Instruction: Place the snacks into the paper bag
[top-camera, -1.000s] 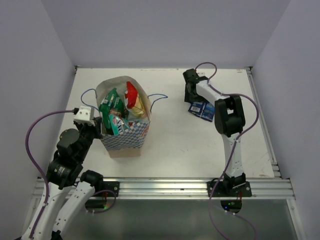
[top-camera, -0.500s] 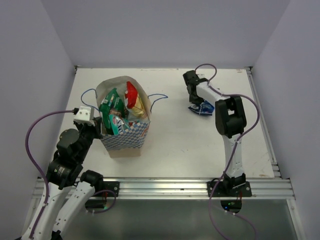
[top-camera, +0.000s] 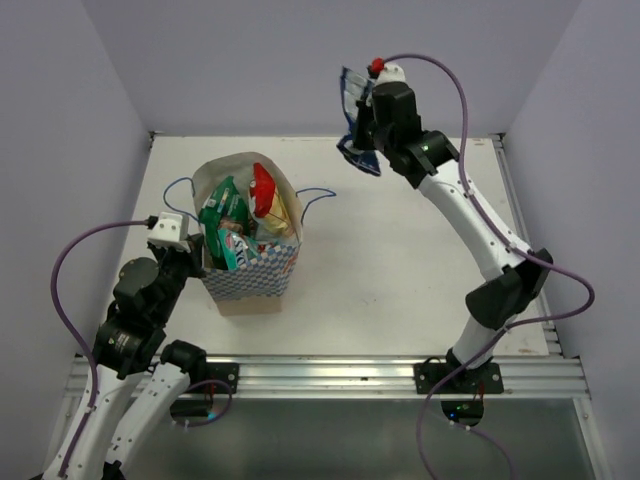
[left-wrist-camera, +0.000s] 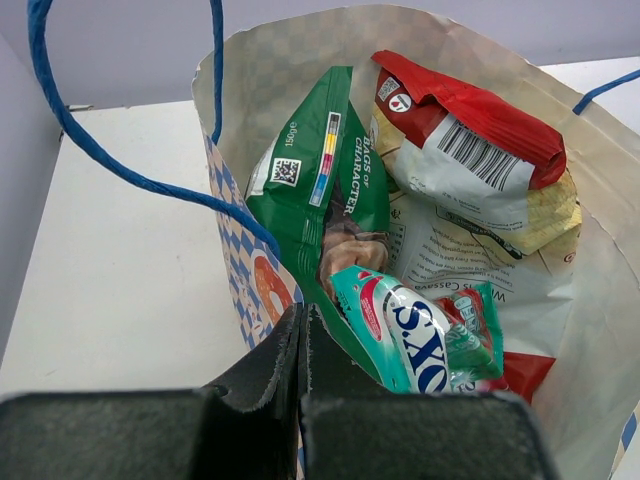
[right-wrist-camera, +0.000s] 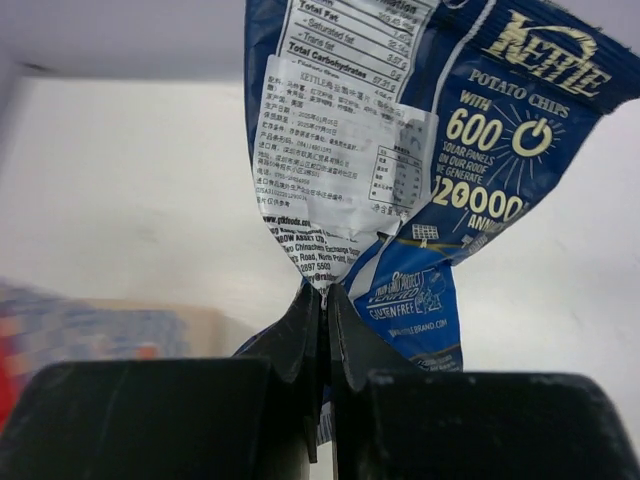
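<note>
The paper bag (top-camera: 262, 276) stands upright at the table's left, its rim (left-wrist-camera: 262, 52) open. Inside are several snacks: a dark green chips packet (left-wrist-camera: 305, 195), a red-topped cassava packet (left-wrist-camera: 470, 125) and a teal candy pack (left-wrist-camera: 410, 340). My left gripper (left-wrist-camera: 303, 316) is shut at the bag's left rim, which runs straight into the seam of its jaws. My right gripper (top-camera: 364, 126) is raised high over the table's far edge, to the right of the bag. It is shut on the middle of the dark blue pack (right-wrist-camera: 490, 130), which sticks out above and below the fingers.
The bag's blue string handles (top-camera: 318, 194) stick out to both sides. White walls close the table on the left, back and right. An aluminium rail (top-camera: 330, 372) runs along the near edge by the arm bases.
My right gripper closed on the dark blue pack on the table and lifted it up and to the left, high over the far edge. The left arm and bag stayed put.
</note>
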